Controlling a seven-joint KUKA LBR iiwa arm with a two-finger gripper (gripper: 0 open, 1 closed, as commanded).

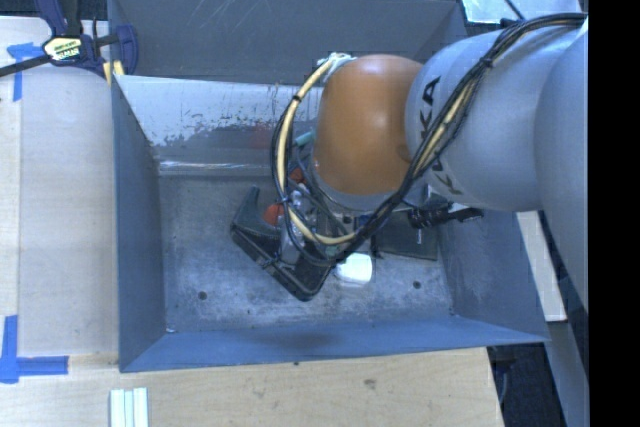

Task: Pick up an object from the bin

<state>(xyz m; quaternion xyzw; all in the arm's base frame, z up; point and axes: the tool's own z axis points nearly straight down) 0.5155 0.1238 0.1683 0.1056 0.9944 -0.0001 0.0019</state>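
black angular object mid bin | gripper over its 3 o'clock end, state cannot tell | white block beside

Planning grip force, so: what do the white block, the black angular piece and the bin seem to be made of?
The white block looks smooth and matte, probably plastic or foam; unclear which. The black angular piece is likely hard plastic: moulded straight edges, dull sheen. The bin is grey metal, scratched and scuffed on its floor and back wall.

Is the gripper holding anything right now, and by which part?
Cannot tell: the gripper sits low over a black flat object and a small white block mid-bin.
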